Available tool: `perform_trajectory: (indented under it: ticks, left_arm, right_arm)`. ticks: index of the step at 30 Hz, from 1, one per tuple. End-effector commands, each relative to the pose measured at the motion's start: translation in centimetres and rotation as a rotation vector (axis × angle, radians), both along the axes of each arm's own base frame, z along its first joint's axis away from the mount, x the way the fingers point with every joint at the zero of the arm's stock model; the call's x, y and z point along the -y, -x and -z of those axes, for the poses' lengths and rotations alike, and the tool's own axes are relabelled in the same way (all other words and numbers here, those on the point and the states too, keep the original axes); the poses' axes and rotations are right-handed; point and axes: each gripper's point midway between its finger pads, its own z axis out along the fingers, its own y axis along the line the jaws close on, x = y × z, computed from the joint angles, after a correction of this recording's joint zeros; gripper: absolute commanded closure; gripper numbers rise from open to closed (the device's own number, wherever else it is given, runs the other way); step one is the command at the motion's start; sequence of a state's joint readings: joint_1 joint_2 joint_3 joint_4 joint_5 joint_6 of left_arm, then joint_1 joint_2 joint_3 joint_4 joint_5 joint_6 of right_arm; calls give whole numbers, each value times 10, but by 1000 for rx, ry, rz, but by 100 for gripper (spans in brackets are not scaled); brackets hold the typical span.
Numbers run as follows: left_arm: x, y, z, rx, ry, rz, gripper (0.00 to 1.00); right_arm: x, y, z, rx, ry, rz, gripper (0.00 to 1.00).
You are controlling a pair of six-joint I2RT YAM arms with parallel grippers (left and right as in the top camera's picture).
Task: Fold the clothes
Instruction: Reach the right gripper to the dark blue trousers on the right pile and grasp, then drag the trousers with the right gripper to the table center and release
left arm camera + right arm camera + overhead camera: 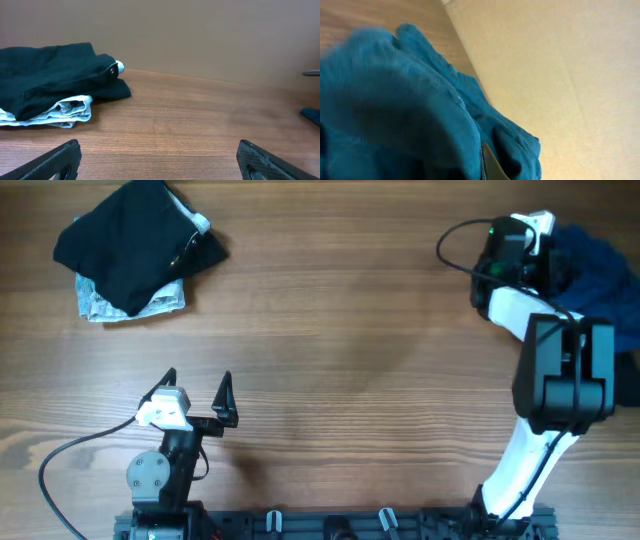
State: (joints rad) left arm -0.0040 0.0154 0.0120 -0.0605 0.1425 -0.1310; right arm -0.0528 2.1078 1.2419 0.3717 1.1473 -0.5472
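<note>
The worktop (340,330) is bare wood across its whole middle, and the cloth sits only at the far corners. A folded pile lies at far left, near the back edge: a black garment (135,240) on top of a grey-white patterned piece (160,302) that peeks out along its near side. The blue garment (600,275) lies crumpled at far right, up against the worktop's right edge (part of it is hidden under the right arm (560,370)).

The left gripper (197,377) hovers well above the table, about midway between the front and back edges, well apart from the pile, with its fingers spread wide and nothing between them. The right gripper (548,268) is closed into the blue garment. In the right wrist view, rumpled teal-blue folds fill about the left half, bunched around the one fingertip (491,167) that shows.
</note>
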Motion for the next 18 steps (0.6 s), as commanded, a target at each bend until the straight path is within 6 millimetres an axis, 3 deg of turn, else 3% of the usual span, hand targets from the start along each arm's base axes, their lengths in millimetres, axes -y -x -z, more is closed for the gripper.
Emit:
perform_trajectory:
  ticks: [1,3,6,11,13,15,16,17,18]
  left_arm:
    - [-2,0,3,-1,-23,-8,0]
    - [-2,0,3,-1,-23,-8,0]
    - [-2,0,3,-1,-23,-8,0]
    - [-2,0,3,-1,-23,-8,0]
    - [-2,0,3,-1,-23,-8,0]
    - [-2,0,3,-1,-23,-8,0]
    - [-2,0,3,-1,-23,-8,0]
    - [-2,0,3,-1,-23,-8,0]
    - [-2,0,3,-1,-23,-8,0]
  right_arm:
    - [-40,-7,-59,140,19,-43,96]
    - [-78,-13,-69,175,0,-115,96]
    - [-133,-18,-63,169,-30,-217,96]
    - [-264,-16,-40,177,-189,-508,96]
    - [-324,-4,-18,132,-349,-663,93]
    - [-410,24,20,-15,-708,-850,91]
    - [-443,39,28,-79,-861,-917,91]
    - [-463,47,28,-114,-942,-960,91]
    - [-490,57,20,-146,-1038,-1018,86]
